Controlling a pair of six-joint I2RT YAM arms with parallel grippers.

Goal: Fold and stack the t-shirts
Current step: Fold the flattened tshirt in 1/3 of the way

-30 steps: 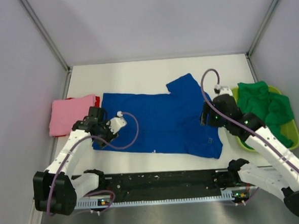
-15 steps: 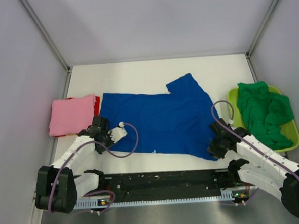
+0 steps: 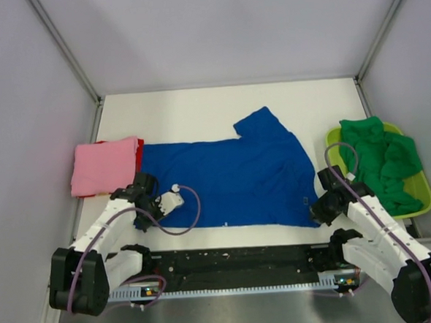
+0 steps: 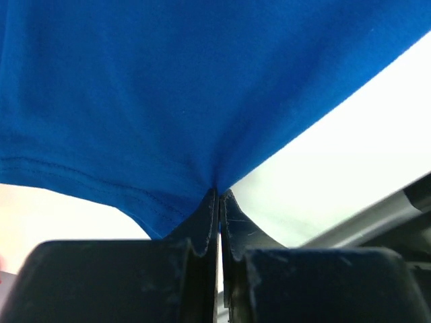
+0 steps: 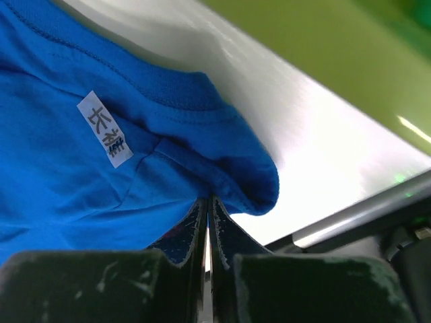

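A royal-blue t-shirt [image 3: 231,179] lies spread across the middle of the white table. My left gripper [image 3: 142,223] is shut on its near-left hem corner; the left wrist view shows the blue cloth [image 4: 168,101] pinched between the closed tips [image 4: 219,195]. My right gripper [image 3: 317,215] is shut on the near-right corner by the collar; a white label [image 5: 104,128] shows on the cloth above the tips [image 5: 207,202]. A folded pink t-shirt [image 3: 102,165] lies at the left. Green t-shirts [image 3: 380,159] are heaped in the basket.
The lime-green plastic basket [image 3: 421,189] stands at the right edge. A strip of red cloth [image 3: 140,148] peeks out beside the pink shirt. Grey walls close in the table on three sides. A black rail [image 3: 236,263] runs along the near edge between the arm bases.
Both grippers dropped toward the near edge and closed on the blue shirt's near corners. The shirt's near edge is pulled straighter and its left edge has shifted toward the pink shirt.
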